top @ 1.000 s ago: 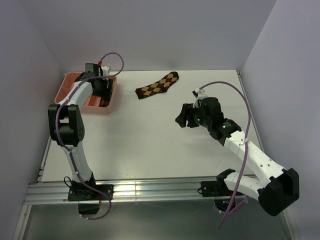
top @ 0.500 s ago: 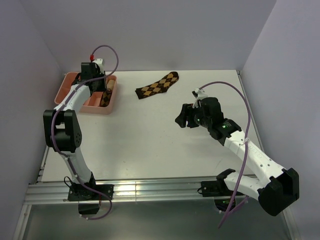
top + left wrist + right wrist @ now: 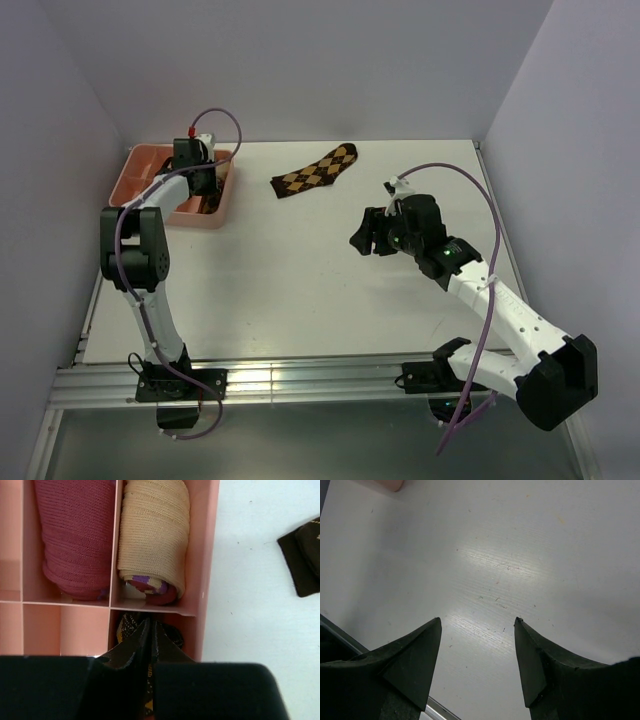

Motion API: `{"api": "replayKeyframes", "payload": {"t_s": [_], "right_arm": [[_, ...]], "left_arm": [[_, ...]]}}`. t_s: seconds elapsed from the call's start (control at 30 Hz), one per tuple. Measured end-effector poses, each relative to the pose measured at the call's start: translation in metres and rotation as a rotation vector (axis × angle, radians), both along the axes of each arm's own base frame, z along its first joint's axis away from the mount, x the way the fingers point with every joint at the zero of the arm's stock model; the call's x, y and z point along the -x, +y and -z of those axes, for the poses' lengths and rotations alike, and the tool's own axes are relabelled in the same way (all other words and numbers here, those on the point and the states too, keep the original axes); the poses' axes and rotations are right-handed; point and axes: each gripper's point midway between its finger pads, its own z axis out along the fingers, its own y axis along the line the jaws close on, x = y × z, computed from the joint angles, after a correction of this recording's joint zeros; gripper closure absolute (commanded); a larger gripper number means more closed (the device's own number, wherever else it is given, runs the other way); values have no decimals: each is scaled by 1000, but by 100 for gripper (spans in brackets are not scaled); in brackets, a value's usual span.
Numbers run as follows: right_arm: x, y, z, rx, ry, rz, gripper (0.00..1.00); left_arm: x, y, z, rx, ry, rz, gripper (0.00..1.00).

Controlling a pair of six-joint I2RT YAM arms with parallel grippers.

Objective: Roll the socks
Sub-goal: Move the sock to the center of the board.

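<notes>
White counter's far-left corner: left gripper thinly clamping brown argyle fabric sock in pink tray, risking slip; right gripper spread, empty.

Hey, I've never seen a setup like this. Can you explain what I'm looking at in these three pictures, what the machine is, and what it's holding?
These are two robot arms bolted at the near edge of a white table, each ending in a two-finger gripper. One picture looks down from above; the other two come from small cameras on each wrist. On the table lies one brown argyle sock, flat, to the right of a pink tray. Two of the tray's compartments hold a reddish roll and a beige roll. The left gripper reaches into another compartment and appears closed on a second argyle sock. The right gripper hangs open above bare table, holding nothing.
</notes>
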Motion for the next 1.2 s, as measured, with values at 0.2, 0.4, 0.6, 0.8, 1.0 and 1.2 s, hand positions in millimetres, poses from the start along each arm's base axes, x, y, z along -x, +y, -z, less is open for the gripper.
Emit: {"api": "replayKeyframes", "payload": {"t_s": [0.2,0.4,0.6,0.8,1.0,1.2], "right_arm": [[0,1,3,-2,12,1,33],[0,2,5,-2,18,-3,33],[1,2,4,-5,20,-6,33],[2,4,4,-16,27,-9,33],[1,3,3,-19,25,2,33],[2,2,-9,-50,-14,16,33]], "left_arm": [[-4,-1,16,5,12,0,86],[-5,-3,17,21,11,-2,65],[-3,-3,-9,38,-26,-25,54],[-2,-4,-65,63,-126,-39,62],[15,-15,-91,132,-177,-33,55],[27,-68,-105,204,-223,49,52]]}}
